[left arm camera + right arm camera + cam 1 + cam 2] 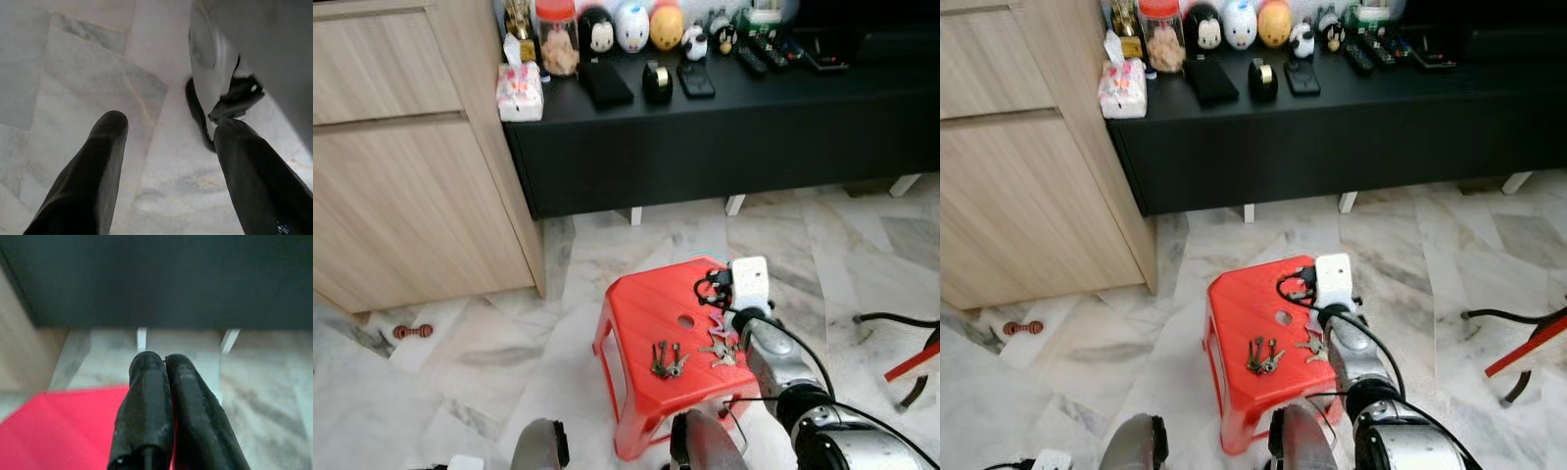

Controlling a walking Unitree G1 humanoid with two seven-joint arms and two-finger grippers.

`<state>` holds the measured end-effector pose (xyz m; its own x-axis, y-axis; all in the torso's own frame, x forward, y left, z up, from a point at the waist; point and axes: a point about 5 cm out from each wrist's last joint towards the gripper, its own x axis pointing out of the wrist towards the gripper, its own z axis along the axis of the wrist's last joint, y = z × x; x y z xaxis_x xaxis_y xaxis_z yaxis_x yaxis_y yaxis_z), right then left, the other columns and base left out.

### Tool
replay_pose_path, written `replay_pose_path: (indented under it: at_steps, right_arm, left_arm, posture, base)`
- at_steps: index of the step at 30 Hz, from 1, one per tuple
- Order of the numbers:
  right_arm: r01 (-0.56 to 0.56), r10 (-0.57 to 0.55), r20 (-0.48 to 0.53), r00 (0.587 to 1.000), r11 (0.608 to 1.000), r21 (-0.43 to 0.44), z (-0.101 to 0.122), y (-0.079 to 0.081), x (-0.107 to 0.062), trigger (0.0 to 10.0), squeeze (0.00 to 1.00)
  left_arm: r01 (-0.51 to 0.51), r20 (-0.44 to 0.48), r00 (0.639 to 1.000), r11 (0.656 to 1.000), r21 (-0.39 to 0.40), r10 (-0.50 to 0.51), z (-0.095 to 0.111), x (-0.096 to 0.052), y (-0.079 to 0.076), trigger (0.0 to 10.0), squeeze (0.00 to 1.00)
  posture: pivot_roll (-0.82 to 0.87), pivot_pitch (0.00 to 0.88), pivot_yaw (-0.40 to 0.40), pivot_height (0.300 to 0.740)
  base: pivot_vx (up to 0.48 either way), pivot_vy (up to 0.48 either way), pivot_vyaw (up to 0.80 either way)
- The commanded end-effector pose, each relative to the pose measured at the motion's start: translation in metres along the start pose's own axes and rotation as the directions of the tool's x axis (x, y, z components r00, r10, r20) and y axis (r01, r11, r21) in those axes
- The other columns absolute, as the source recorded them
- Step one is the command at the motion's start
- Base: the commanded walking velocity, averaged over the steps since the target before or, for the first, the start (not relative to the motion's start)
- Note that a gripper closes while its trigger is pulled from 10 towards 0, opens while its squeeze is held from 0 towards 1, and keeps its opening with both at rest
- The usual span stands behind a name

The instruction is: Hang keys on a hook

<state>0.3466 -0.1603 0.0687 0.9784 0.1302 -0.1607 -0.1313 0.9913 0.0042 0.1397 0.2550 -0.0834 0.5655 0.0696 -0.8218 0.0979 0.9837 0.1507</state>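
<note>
A bunch of dark keys lies on top of a red plastic stool. A second, silvery bunch lies near the stool's right edge, right beside my right arm. That arm reaches forward over the stool's right side, its white wrist box above the far corner. My right gripper is shut with nothing between its fingers; it points over the red stool toward the black cabinet. My left gripper hangs open low above the marble floor, holding nothing.
A low black cabinet stands behind the stool, carrying a tissue box, a jar, figurines and remotes. A wooden cupboard is at the left. A small red object lies on the floor; the curved black foot of a red-barred stand or chair is at the right.
</note>
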Motion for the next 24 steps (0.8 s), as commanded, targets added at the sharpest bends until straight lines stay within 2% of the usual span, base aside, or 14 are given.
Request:
replay_pose_path:
  at_steps: [1, 3, 10, 14, 24]
  right_arm:
    - [0.025, -0.025, 0.011, 1.0, 1.0, 0.016, -0.003, -0.008, -0.005, 10.0, 0.0]
    - [0.054, -0.054, -0.003, 0.999, 0.998, 0.029, -0.016, -0.015, -0.014, 10.0, 0.0]
    - [0.086, -0.084, -0.038, 0.996, 0.995, 0.05, -0.034, -0.023, -0.028, 10.0, 0.0]
    - [0.122, -0.121, -0.022, 0.992, 0.989, 0.077, -0.029, -0.029, -0.027, 10.0, 0.0]
    - [0.118, -0.118, -0.004, 0.993, 0.989, 0.09, -0.018, -0.027, -0.019, 10.0, 0.0]
  left_arm:
    - [0.007, -0.043, 0.999, 1.0, 0.009, -0.006, -0.009, -0.001, -0.004, 10.0, 0.0]
    - [0.006, -0.04, 0.999, 1.0, 0.007, -0.006, -0.005, 0.0, -0.005, 10.0, 0.0]
    - [0.012, -0.036, 0.999, 1.0, -0.002, -0.012, -0.001, 0.002, -0.007, 10.0, 0.0]
    - [0.015, -0.038, 0.999, 1.0, 0.0, -0.015, 0.001, 0.003, -0.007, 10.0, 0.0]
    - [0.001, -0.039, 0.999, 1.0, -0.004, -0.002, 0.002, 0.003, -0.004, 10.0, 0.0]
  posture:
    - [0.03, 0.027, -0.065, 0.625]
    - [0.02, 0.011, -0.071, 0.625]
    - [0.02, 0.0, -0.073, 0.625]
    - [0.01, 0.0, -0.069, 0.625]
    - [0.03, 0.0, -0.071, 0.625]
  base:
    - [0.0, 0.0, 0.0]
    - [0.0, 0.0, 0.0]
    - [0.0, 0.0, 0.0]
    - [-0.125, 0.0, 0.0]
    - [-0.28, 0.0, 0.0]
